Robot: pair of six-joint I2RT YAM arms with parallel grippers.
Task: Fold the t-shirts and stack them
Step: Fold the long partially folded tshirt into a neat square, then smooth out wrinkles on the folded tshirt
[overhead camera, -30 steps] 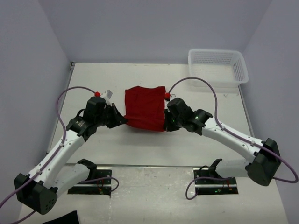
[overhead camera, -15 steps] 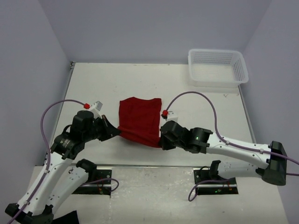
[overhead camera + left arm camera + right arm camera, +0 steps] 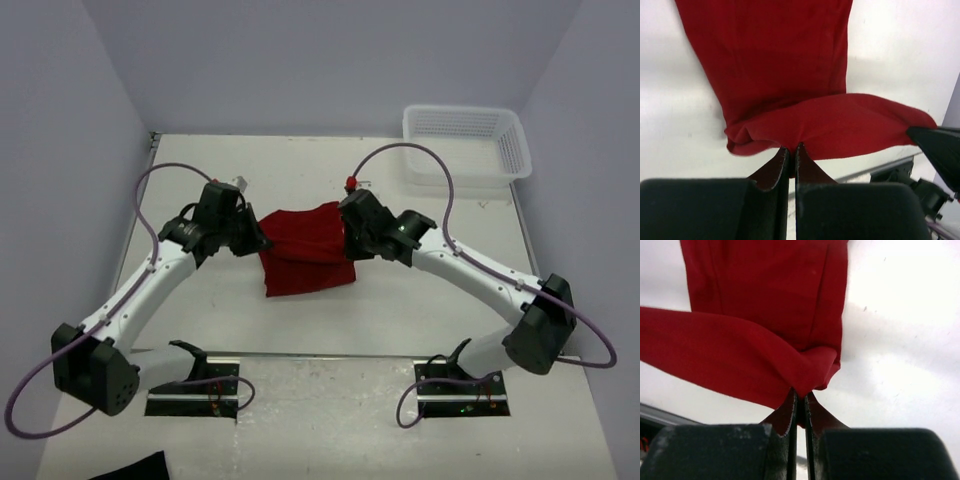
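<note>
Top external: dark red t-shirt (image 3: 305, 255) at mid-table, between both arms, partly folded. Held edge running left-right, slack between grips.
Left gripper (image 3: 254, 240) pinched fully shut on left end of that edge; right gripper (image 3: 350, 238) clamped tight on right end. Equally near, one per corner.
Rest of shirt flat on table (image 3: 420, 310), both beyond and nearward of jaws.
Soft matte knit, no print, limp, puckered at each pinch.
White mesh basket (image 3: 465, 140) far right, well apart.
Likely next: laying held edge over flat part.
</note>
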